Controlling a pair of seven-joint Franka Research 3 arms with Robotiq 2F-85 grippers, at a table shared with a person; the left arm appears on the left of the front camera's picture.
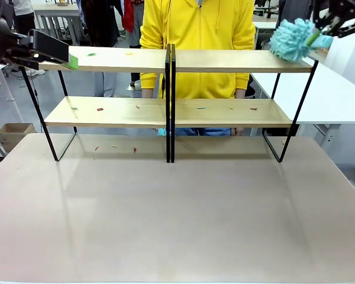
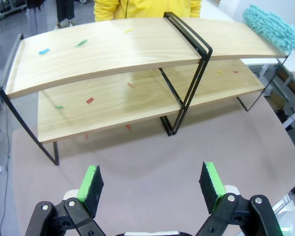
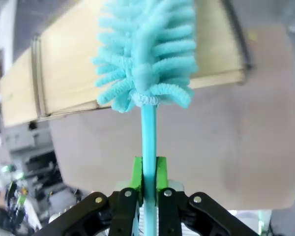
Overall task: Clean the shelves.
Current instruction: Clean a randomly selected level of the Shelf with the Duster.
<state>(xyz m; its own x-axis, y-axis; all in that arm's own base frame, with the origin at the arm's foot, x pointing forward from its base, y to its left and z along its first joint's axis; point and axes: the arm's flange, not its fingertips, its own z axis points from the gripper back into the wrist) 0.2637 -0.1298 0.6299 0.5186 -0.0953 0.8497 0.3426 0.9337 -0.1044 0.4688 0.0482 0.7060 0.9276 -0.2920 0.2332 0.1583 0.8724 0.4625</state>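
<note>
The shelves [image 1: 171, 59] are two light wooden two-tier racks on black frames, side by side across the far half of the table. Small coloured scraps [image 2: 90, 100] lie on both tiers. My right gripper [image 3: 148, 173] is shut on the handle of a turquoise fluffy duster [image 3: 145, 54]. The duster's head [image 1: 293, 38] rests at the right end of the top board, with the right gripper [image 1: 322, 32] just beyond it. My left gripper [image 2: 151, 182] is open and holds nothing; it hovers above the table, facing the shelves [image 2: 113, 54]. From the front, the left gripper [image 1: 71, 59] is at the left end of the top board.
A person in a yellow hoodie [image 1: 198, 23] stands close behind the shelves. A few scraps [image 1: 135, 149] lie on the beige table [image 1: 177, 219] under the lower tier. A white table [image 1: 343, 89] adjoins at the right, and a cardboard box [image 1: 12, 133] sits on the floor at the left.
</note>
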